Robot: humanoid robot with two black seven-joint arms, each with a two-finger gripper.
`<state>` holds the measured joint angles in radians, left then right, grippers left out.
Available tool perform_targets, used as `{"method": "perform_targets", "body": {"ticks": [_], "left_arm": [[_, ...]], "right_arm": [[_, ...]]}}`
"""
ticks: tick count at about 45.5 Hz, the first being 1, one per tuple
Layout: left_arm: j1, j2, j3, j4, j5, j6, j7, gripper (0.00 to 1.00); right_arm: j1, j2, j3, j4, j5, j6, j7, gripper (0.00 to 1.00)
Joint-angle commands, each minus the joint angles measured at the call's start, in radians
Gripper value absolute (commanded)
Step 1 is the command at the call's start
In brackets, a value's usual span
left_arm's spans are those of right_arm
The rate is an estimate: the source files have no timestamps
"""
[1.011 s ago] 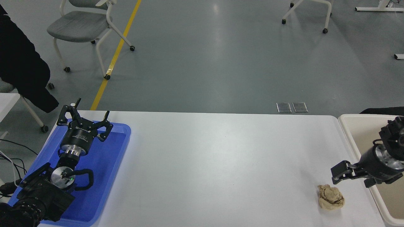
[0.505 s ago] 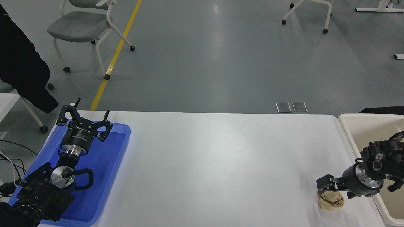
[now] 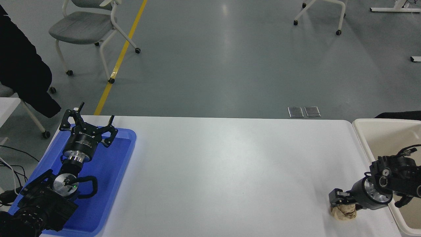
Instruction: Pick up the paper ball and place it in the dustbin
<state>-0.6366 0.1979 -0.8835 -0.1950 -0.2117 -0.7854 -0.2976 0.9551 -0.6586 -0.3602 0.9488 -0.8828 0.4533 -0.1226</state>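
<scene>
The paper ball (image 3: 343, 212), a crumpled tan wad, lies on the white table (image 3: 230, 171) near its front right corner. My right gripper (image 3: 346, 204) has come down onto it from the right. One black finger (image 3: 335, 198) stands at the ball's left side and the other is mostly hidden behind its right side, with the jaws apart around the top of the ball. The ball rests on the table. The cream-white dustbin (image 3: 363, 142) stands at the table's right end, just right of the gripper. My left gripper (image 3: 87, 126) is parked open over the blue tray.
A shallow blue tray (image 3: 115, 171) lies at the table's left end under the left arm. Chairs (image 3: 85, 26) stand on the grey floor beyond the table. A person's dark coat (image 3: 23, 69) shows at the far left.
My right gripper has moved down and to the left, from above and right of the paper ball to straddling it. The ball and the left arm have not moved.
</scene>
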Motion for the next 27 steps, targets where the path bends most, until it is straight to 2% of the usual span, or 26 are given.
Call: {"method": "perform_targets", "body": {"ticks": [1, 9, 18, 27], "left_arm": [[-0.002, 0.000, 0.000, 0.000, 0.000, 0.000, 0.002, 1.00], [-0.002, 0.000, 0.000, 0.000, 0.000, 0.000, 0.002, 1.00], [-0.002, 0.000, 0.000, -0.003, 0.000, 0.000, 0.002, 1.00], [-0.002, 0.000, 0.000, 0.000, 0.000, 0.000, 0.002, 1.00]], "right_arm": [[0.013, -0.004, 0.001, 0.001, -0.004, 0.001, 0.009, 0.00], [0.122, -0.061, -0.014, 0.019, 0.004, 0.041, 0.011, 0.00], [0.293, -0.174, -0.088, 0.163, 0.018, 0.100, 0.008, 0.00], [0.615, -0.259, -0.360, 0.306, 0.146, 0.117, 0.006, 0.00]]}}
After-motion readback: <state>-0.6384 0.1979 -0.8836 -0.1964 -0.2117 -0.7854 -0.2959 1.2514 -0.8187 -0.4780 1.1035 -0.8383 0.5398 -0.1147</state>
